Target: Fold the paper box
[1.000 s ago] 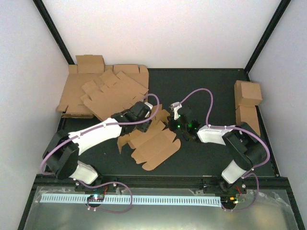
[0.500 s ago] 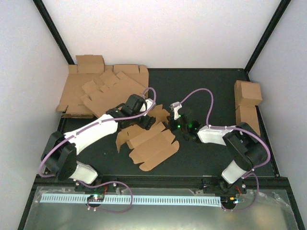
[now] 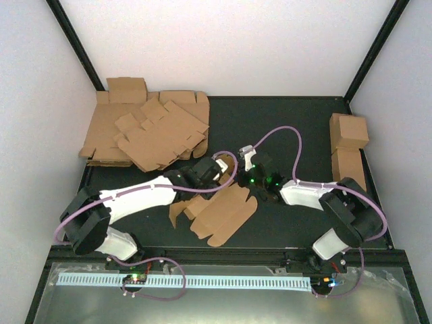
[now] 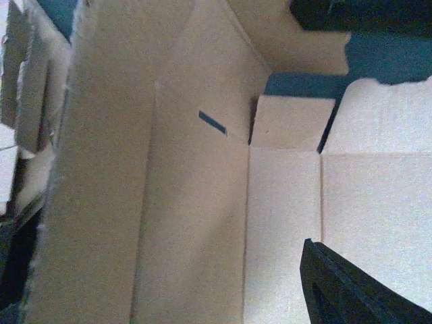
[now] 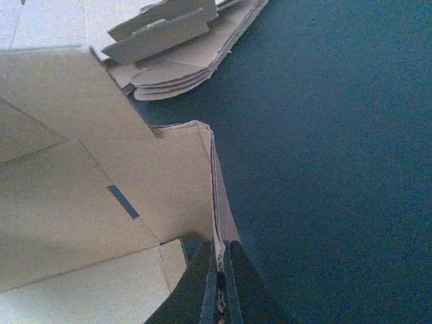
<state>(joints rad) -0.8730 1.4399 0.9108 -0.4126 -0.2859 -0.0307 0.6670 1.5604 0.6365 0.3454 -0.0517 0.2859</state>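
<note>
The paper box (image 3: 226, 210) lies partly folded as a brown cardboard blank at mid table, one side panel raised. My left gripper (image 3: 210, 170) hovers over its far left part. In the left wrist view the paper box (image 4: 202, 202) fills the frame between the wide-apart jaws of the left gripper (image 4: 158, 266). One black finger (image 4: 351, 290) shows at the lower right; the other is hidden behind an upright panel. My right gripper (image 3: 248, 178) is shut on the edge of a raised flap (image 5: 216, 196), pinched between its fingertips (image 5: 233, 287).
A stack of flat brown blanks (image 3: 145, 131) covers the far left corner and shows again as the stack (image 5: 182, 61) in the right wrist view. Two finished cartons (image 3: 349, 145) stand by the right wall. Dark mat (image 5: 337, 169) lies right of the flap.
My left gripper has come nearer and lower, onto the box's far left part. The box has shifted slightly toward the front right, the right gripper moving with it.
</note>
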